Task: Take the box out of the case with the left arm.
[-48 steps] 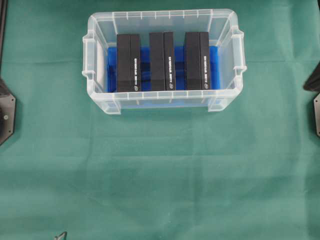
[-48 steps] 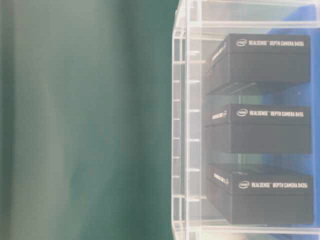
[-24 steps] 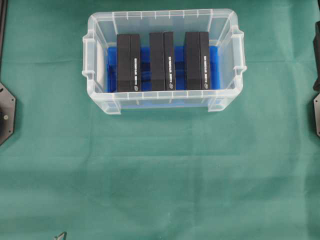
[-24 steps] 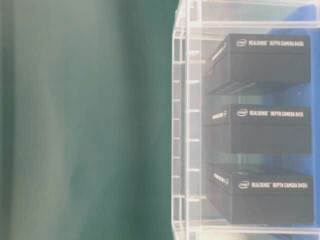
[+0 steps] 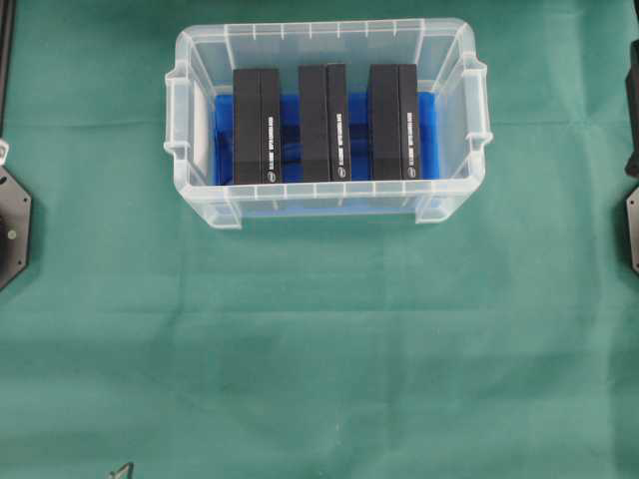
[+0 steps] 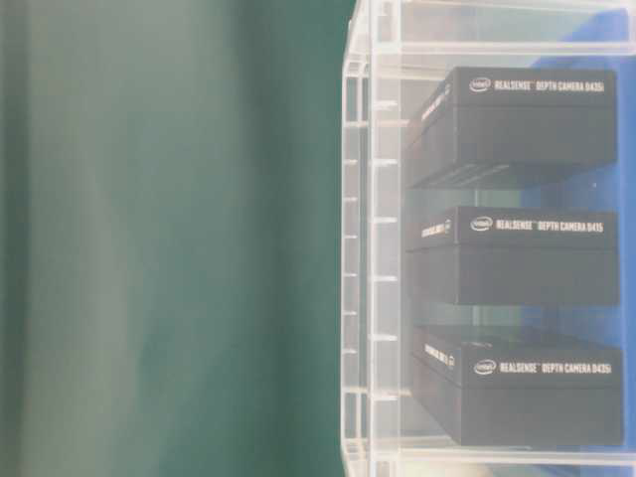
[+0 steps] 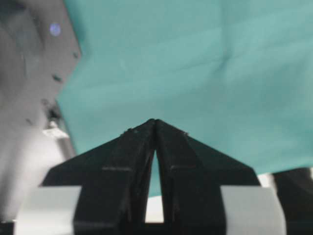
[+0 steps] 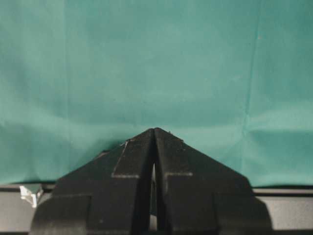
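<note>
The clear case [image 5: 324, 32] stands at the back middle of the green cloth. Three black boxes stand side by side in it on the blue lining: left [image 5: 257, 125], middle [image 5: 321, 122], right [image 5: 392, 120]. The table-level view shows the case wall [image 6: 363, 248] and the boxes [image 6: 517, 258] with white lettering. My left gripper [image 7: 155, 120] is shut with nothing in it, over bare cloth beside a grey mount, and no case shows in its view. My right gripper [image 8: 154, 129] is shut and empty over cloth. Neither gripper shows in the overhead view.
Black arm bases sit at the left edge [image 5: 12, 225] and right edge [image 5: 632, 230] of the overhead view. A small grey piece [image 5: 122, 470] pokes in at the bottom edge. Green cloth [image 5: 329, 339] spreads in front of the case.
A dark part of the right arm at the right edge has drawn back a little in the overhead view. A small white bit has appeared at the left edge. The case and boxes have not moved.
</note>
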Motion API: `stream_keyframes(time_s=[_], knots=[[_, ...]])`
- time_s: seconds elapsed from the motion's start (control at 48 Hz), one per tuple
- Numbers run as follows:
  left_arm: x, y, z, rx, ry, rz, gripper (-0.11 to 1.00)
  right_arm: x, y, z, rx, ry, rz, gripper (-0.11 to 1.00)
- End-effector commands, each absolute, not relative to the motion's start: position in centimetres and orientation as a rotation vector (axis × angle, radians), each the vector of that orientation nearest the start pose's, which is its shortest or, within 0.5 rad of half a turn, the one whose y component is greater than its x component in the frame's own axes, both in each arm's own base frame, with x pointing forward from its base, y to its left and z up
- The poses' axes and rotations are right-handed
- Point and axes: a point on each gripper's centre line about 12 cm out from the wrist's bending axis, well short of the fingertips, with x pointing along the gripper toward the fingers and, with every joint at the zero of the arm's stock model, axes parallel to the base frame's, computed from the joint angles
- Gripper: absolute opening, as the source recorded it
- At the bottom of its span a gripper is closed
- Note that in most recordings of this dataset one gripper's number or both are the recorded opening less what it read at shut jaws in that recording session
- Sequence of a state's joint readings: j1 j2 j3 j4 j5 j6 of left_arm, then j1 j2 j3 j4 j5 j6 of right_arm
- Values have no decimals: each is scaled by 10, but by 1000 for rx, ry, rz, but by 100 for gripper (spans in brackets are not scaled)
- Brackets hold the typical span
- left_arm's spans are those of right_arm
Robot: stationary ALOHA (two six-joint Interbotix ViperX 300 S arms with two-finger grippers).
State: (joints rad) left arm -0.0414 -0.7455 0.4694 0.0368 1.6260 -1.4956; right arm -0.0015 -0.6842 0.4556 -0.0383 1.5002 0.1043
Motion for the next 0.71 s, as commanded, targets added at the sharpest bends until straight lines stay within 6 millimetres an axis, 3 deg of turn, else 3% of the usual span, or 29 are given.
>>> stream_keyframes(time_s=[0.0, 0.417, 0.688], knots=[[157, -1, 360, -1222, 1039, 1004, 0, 185, -5, 361, 67, 1237, -103, 0], [156, 8, 358, -1200, 995, 1039, 0, 185, -5, 360, 67, 1239, -103, 0], [156, 40, 357, -1147, 990, 1067, 0, 185, -5, 360, 67, 1239, -103, 0]])
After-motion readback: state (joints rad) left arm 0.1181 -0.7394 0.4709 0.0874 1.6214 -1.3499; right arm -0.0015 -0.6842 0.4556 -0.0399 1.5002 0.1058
